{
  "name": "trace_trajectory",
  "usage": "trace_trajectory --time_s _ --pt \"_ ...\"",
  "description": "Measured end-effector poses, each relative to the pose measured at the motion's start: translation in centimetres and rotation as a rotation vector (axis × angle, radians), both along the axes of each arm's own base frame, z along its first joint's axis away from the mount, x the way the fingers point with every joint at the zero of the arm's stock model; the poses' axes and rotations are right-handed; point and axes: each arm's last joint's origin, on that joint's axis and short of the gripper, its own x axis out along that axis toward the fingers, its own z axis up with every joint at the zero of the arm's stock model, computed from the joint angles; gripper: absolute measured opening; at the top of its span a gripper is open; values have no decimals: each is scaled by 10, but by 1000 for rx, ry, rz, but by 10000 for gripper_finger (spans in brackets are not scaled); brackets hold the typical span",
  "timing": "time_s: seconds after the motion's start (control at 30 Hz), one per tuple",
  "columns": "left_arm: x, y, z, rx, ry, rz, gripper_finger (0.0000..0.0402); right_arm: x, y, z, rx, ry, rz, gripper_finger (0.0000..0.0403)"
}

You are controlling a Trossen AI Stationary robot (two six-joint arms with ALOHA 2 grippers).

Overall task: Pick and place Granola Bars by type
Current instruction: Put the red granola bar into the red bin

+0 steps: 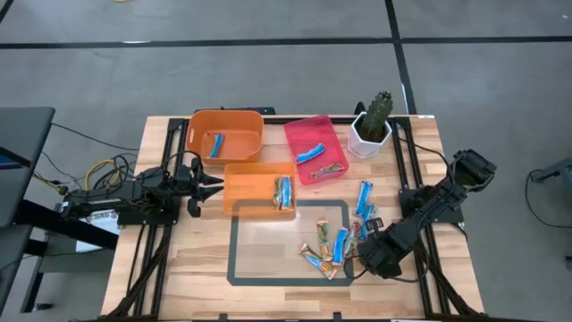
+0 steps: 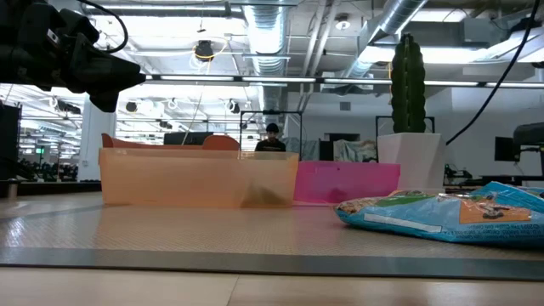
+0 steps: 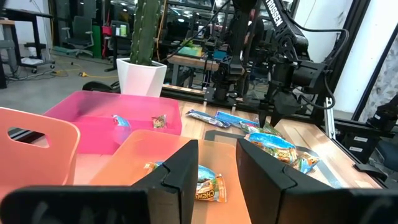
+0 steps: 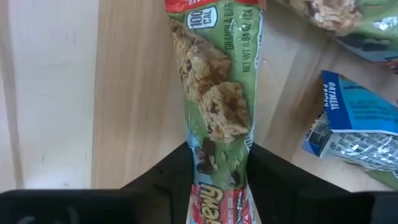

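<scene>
Several wrapped granola bars lie loose (image 1: 326,249) inside the taped rectangle, with blue ones (image 1: 364,199) beside it. My right gripper (image 1: 362,255) is low over this pile, pointing down, and is shut on a green, tan and red bar (image 4: 214,112). A blue bar (image 4: 357,124) lies next to it. My left gripper (image 1: 210,185) waits open at the left wall of the near orange bin (image 1: 241,192), which holds bars (image 3: 205,183). The far orange bin (image 1: 241,121) holds one blue bar (image 1: 216,143). The pink bin (image 1: 299,134) holds a blue bar (image 1: 311,152) and a multicoloured one (image 1: 329,170). My right gripper pinches the green, tan and red bar across its width, towards one end (image 4: 217,168), one finger (image 4: 168,180) on each long edge. The wrapper is narrowed where the fingers meet it. The fingers come from above, lying across the bar. Whether the bar is off the table I cannot tell.
A cactus in a white pot (image 1: 371,125) stands at the far right of the table, beside the pink bin. The three bins crowd the table's far middle. A blue bar (image 2: 442,212) lies near the low camera. Bare wood shows at the near left (image 1: 188,259).
</scene>
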Motion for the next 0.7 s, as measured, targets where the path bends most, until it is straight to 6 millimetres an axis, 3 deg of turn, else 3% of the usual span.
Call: trace_trajectory --time_s 0.47,0.7 --pt "0 0 0 0 0 0 100 13 9 10 69 -42 -13 40" --pt "0 0 0 0 1 0 100 24 24 29 306 -121 7 14"
